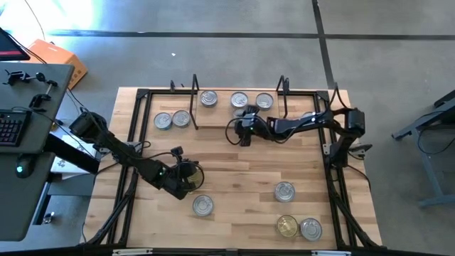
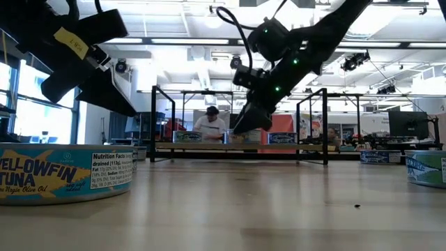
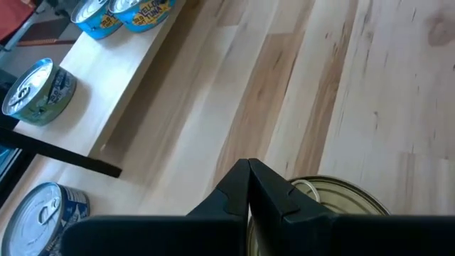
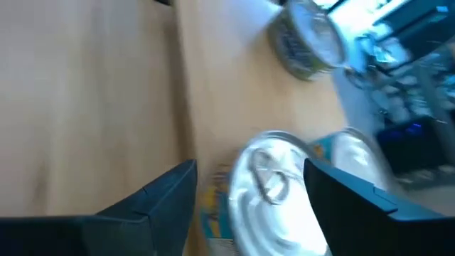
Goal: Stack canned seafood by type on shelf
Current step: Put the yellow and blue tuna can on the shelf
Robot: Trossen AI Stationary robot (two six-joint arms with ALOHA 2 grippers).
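Right tool over the shelf, fingers spread wide either side of a silver-lidded can, not gripping. Four cans sit on the shelf, others scattered on the surface. Left tool pinched closed above a can near the front.

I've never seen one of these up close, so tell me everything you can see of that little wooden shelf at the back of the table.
The shelf is a low, pale wood board set between two thin black wire end frames. It stands on the table's far side. Silver-lidded cans sit along it, and the right gripper hangs open at its front edge.
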